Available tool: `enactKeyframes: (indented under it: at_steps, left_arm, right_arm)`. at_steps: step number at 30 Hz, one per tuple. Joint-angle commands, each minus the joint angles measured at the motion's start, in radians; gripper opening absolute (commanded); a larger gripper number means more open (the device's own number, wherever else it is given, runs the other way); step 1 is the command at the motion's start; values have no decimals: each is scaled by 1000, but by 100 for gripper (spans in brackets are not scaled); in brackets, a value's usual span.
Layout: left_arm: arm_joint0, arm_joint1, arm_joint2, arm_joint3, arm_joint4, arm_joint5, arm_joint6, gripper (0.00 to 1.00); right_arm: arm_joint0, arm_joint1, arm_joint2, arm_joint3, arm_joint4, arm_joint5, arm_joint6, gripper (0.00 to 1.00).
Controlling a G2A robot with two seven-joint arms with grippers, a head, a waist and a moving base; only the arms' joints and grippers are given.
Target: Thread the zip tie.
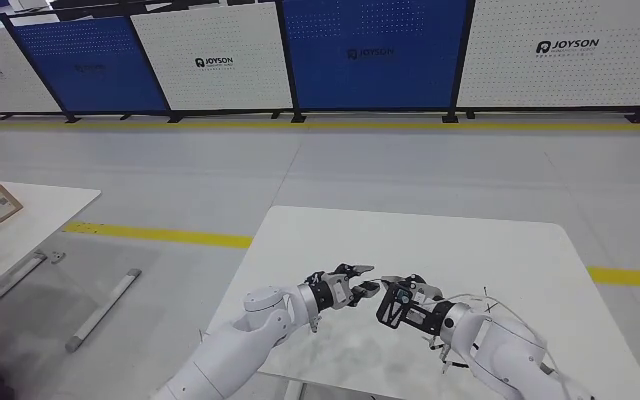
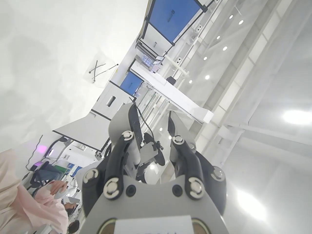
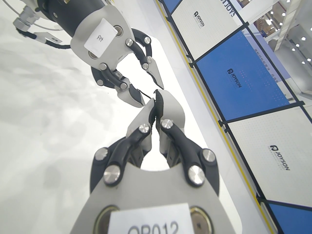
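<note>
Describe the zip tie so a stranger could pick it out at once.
Over the white table, two grippers meet tip to tip. The zip tie is the thin black strand running from the shut right gripper to one finger of the open left gripper, far slimmer than the ribbed black finger pads beside it.

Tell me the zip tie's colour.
Black. The zip tie shows best in the right wrist view, as a thin strand.

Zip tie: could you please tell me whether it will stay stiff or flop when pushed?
Probably floppy: the zip tie is a thin strand, slightly bowed. Likely light, and it may slip, since the right hand pinches it only at the fingertips.
</note>
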Motion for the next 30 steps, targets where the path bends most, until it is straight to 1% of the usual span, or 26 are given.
enactKeyframes:
  at_steps: [1, 2, 3, 13, 15, 22, 23, 24, 25, 26, 27, 29, 30]
  left_arm:
    - [1, 1, 0, 0, 0, 0, 0, 10]
    - [1, 1, 0, 0, 0, 0, -1, 7]
    - [1, 2, 0, -1, 0, 0, -1, 0]
    - [8, 7, 1, -9, 2, 0, -4, 0]
    - [10, 9, 1, -13, 4, 0, -5, 0]
    - [12, 12, 3, -19, 1, 0, -6, 0]
    - [12, 13, 3, -19, 1, 0, -7, 2]
    - [11, 14, 4, -20, 2, 0, -7, 34]
    - [11, 14, 3, -20, 4, 0, -6, 80]
    - [12, 15, 3, -21, 6, 0, -6, 93]
    - [12, 15, 3, -21, 7, 0, -6, 100]
    - [13, 15, 1, -20, 9, 0, -6, 100]
    - [14, 16, 1, -20, 10, 0, -6, 94]
  right_arm:
    - [0, 0, 0, 0, 0, 0, 0, 0]
    - [0, 0, 0, 0, 0, 0, 0, 0]
    - [0, 0, 0, 0, 0, 0, 0, 0]
    - [0, 0, 0, 0, 0, 0, 0, 0]
    - [-11, -2, 4, 1, -7, 4, -6, 0]
    - [-24, -10, 18, -3, -23, -7, 2, 0]
    - [-25, -11, 19, -4, -24, -7, 3, 0]
    - [-27, -13, 20, -4, -25, -7, 4, 0]
    - [-28, -14, 22, -4, -27, -7, 5, 0]
    - [-30, -15, 23, -4, -27, -7, 5, 0]
    - [-31, -16, 24, -5, -28, -7, 6, 0]
    - [-33, -18, 28, -5, -30, -7, 8, 0]
    - [-35, -19, 30, -6, -31, -7, 8, 0]
